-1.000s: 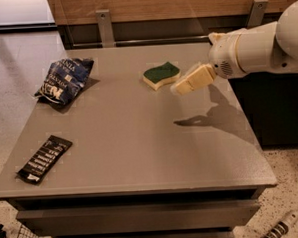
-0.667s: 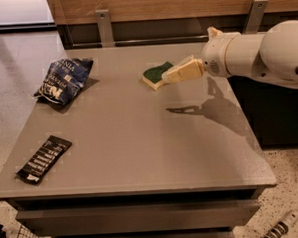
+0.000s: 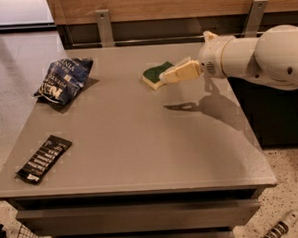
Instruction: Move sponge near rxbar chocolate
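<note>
I take this for an office or lab test space: grey worktop [image 3: 140,141] over drawers [image 3: 139,216], wood panelling [image 3: 173,2], speckled floor [image 3: 292,183], power strip [image 3: 280,229]. My gripper [image 3: 166,78] hangs over the worktop's far right.

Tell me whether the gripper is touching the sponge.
No. In the camera view the gripper overlaps the right edge of the sponge, but there is a height gap.

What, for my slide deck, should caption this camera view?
Gripper at the sponge; rxbar chocolate lies across the table, front left.
</note>
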You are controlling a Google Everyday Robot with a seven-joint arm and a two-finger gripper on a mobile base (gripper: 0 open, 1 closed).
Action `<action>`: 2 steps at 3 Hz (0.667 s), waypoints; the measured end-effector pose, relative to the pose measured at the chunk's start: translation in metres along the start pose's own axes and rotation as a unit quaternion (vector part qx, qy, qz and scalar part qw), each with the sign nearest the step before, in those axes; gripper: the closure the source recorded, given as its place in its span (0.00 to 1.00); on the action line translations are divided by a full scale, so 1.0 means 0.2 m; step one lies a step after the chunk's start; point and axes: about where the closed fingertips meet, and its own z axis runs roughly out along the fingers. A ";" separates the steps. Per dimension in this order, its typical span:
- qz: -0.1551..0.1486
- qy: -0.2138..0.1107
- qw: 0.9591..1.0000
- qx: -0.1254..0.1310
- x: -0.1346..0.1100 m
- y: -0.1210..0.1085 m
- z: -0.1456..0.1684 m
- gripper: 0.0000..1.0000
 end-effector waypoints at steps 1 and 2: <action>0.044 -0.025 0.999 -0.015 0.08 -0.02 0.11 0.00; 0.081 -0.039 0.996 -0.031 0.15 -0.03 0.23 0.00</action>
